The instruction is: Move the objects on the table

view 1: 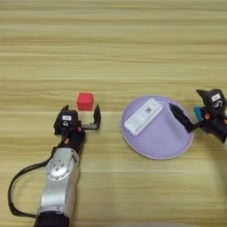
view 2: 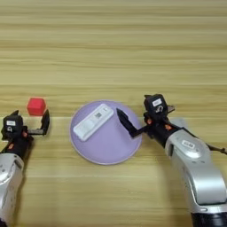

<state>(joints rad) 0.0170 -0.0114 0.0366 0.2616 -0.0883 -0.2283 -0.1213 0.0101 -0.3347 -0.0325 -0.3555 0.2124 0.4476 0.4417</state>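
Wood grain runs sideways across the table [view 1: 115,44] in the left eye view. A purple plate [view 1: 164,144] is taken here as the landmark. A white device [view 1: 143,116] is laid slantwise on the plate's left half. A red cube [view 1: 85,101] is seen well to the left of the plate. The left gripper [view 1: 82,116] is held just below that cube, its fingers spread wide with nothing between them. The right gripper [view 1: 188,111] is placed at the plate's right rim, one finger [view 1: 179,117] reaching over the plate; a bit of blue [view 1: 198,114] is glimpsed behind it.

In the right eye view, the right gripper [view 2: 135,117] is shown more fully, also spread and empty, the device [view 2: 93,121] just to its left. The cube [view 2: 36,106] lies well left of the plate [view 2: 111,148].

The cube is probably to be taken next: the fingers should be brought forward to straddle it squarely before being closed, so it is not pushed away.
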